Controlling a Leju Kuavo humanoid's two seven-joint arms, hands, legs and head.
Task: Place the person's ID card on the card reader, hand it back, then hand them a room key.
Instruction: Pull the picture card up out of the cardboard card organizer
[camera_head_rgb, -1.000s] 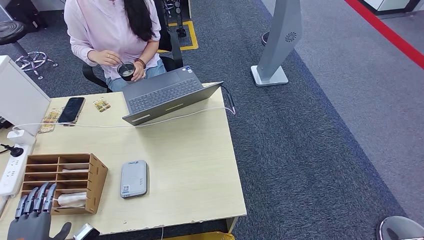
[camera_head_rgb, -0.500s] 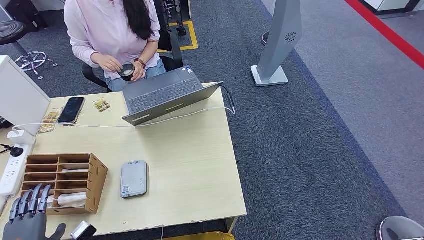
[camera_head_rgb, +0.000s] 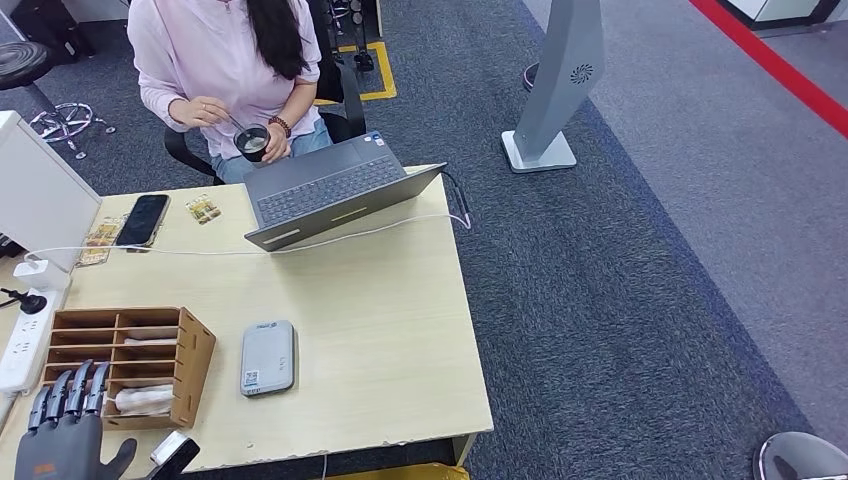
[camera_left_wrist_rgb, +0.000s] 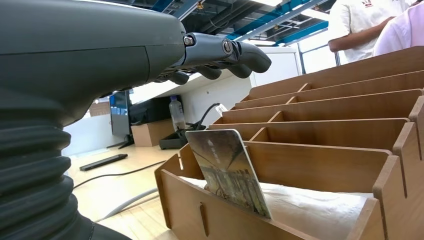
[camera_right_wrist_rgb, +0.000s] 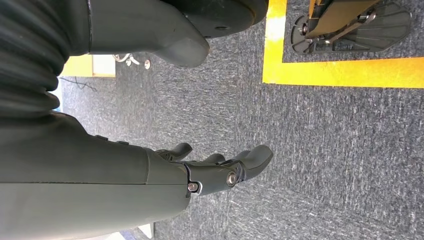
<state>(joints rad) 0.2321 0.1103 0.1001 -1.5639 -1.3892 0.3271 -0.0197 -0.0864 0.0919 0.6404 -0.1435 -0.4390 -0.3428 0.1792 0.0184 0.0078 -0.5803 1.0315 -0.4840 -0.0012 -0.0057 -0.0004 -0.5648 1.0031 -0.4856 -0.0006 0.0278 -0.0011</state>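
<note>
**Left hand at key rack, right hand over carpet**

Head view: left hand (camera_head_rgb: 68, 432), fingers spread and empty, is cut off at the table (camera_head_rgb: 380, 330) edge beside the wooden rack (camera_head_rgb: 125, 362); card reader (camera_head_rgb: 268, 357) lies nearby.

Left wrist view: room key (camera_left_wrist_rgb: 229, 170) stands tilted in the rack's front slot, its base hidden.

Right wrist view: right hand (camera_right_wrist_rgb: 210, 167) is open above grey carpet (camera_right_wrist_rgb: 325, 150).

A light wooden desk (camera_head_rgb: 400, 330) is set on dark grey carpet (camera_head_rgb: 640, 300), which is crossed by a red stripe (camera_head_rgb: 770, 65) and yellow floor markings (camera_right_wrist_rgb: 345, 72), with a grey stand (camera_head_rgb: 555, 85) beyond.
</note>
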